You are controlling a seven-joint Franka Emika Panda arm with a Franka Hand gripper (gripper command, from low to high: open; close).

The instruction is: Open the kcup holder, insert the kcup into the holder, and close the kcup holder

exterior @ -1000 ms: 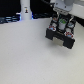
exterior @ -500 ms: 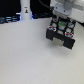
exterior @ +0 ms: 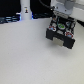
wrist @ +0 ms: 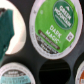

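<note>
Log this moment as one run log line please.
phase: insert | kcup green-topped, over kcup holder tray | empty slot nearby | gripper state: cannot tell

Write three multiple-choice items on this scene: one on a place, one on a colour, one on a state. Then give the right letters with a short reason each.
1. In the exterior view, where does the kcup holder stand?
A. toward that view's upper right
B. at that view's lower left
C. at that view's bottom centre

2. What colour is the foil top of the kcup in the wrist view?
A. red
B. green
C. yellow

3. What is the state of the round slot beside that kcup in the tray?
A. filled with a pod
B. covered by a lid
C. empty

Answers:
1 A: the black box sits on the white table toward the upper right, under the arm.
2 B: the foil is green with white lettering.
3 C: the slot shows only a dark hole.

The pincer's state cannot be told from either view.
</note>
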